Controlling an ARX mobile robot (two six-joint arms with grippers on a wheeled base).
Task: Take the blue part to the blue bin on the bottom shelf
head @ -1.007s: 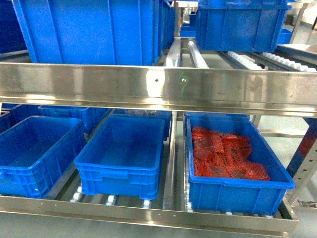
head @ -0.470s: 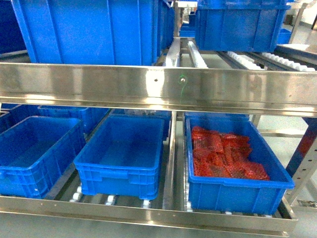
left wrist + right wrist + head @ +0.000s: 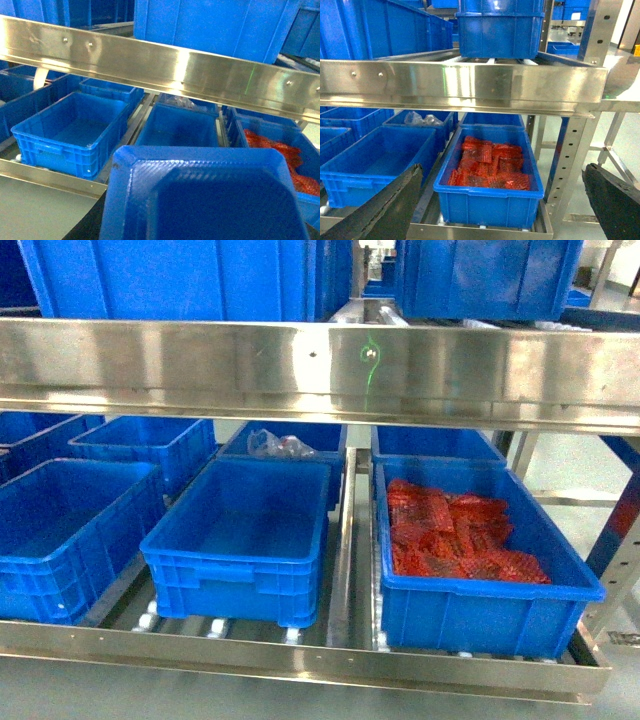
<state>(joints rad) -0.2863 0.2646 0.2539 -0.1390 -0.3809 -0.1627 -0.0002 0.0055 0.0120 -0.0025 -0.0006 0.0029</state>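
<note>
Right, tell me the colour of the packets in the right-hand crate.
Red packets, clearest in the head view.

from my seat very little of the machine shows. the head camera catches none of it. in the right wrist view the right gripper [image 3: 501, 175] appears only as two broad matt black fingers [image 3: 385, 210], one rising from the lower left corner and one at the lower right edge, set wide apart. their surface looks dull and slightly grainy, with blunt angled tips; i can make out no screws, cables or markings. in the left wrist view a thin dark wedge [image 3: 86, 226] sits at the bottom edge beside a blurred blue ribbed plastic shape [image 3: 205, 200]; i cannot tell whether either belongs to the left gripper.
</note>
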